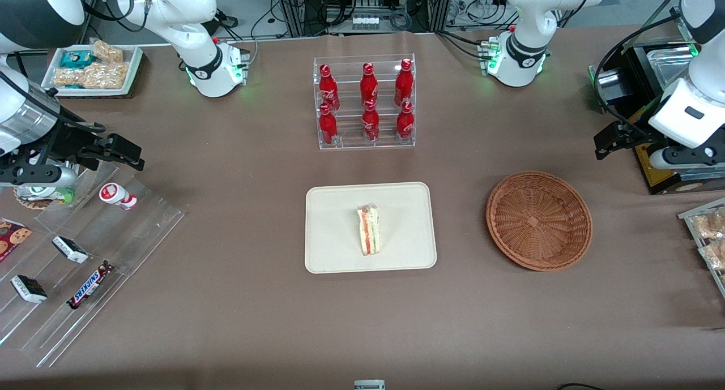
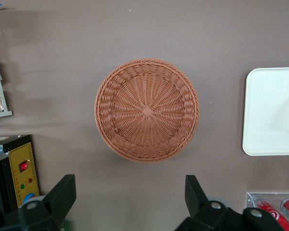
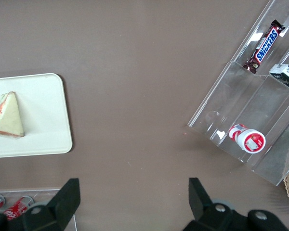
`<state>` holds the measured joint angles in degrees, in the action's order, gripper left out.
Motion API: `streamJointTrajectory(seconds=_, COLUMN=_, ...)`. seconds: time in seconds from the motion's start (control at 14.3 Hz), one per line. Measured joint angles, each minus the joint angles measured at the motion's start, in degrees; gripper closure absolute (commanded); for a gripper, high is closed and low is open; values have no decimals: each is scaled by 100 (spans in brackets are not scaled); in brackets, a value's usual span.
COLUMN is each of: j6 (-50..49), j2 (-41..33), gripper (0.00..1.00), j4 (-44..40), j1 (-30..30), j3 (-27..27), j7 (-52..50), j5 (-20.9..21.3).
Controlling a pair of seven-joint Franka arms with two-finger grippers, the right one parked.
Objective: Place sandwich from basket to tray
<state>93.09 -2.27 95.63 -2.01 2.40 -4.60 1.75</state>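
Parked high near the working arm's end of the table, the left gripper (image 2: 127, 199) hung with its fingers (image 2: 62, 192) spread wide and nothing between them, looking straight down at the basket (image 2: 147, 109) from its wrist camera. That basket (image 1: 538, 220) was bare inside, only weave showing. The sandwich (image 1: 368, 230) lay on the tray (image 1: 334, 254), roughly at the middle, standing on edge with its orange-red and green filling turned upward. Tray and basket sat near each other on the brown table (image 1: 226, 299) but not touching. Judging by how things lay, the placing looked finished and the step in hand was pulling clear. To do that well, the arm would best stay high, the fingers apart, and any travel should avoid passing low over the tray, since the wedge looked light and soft and a brush could tip it or slide it toward the rim. The rack of red bottles (image 1: 365, 101) stood farther from the front camera than the tray and was another thing to keep away from.
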Motion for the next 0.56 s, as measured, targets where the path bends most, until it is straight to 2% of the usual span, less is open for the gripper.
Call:
streamJointTrajectory(seconds=0.21, j6=-180, j2=1, gripper=0, j4=-162, j1=-37, j3=1, j7=490, j5=-8)
streamJointTrajectory(seconds=0.56, j6=-217, j2=4, gripper=0, j4=-167, j1=-63, j3=1, j7=636, j5=-12)
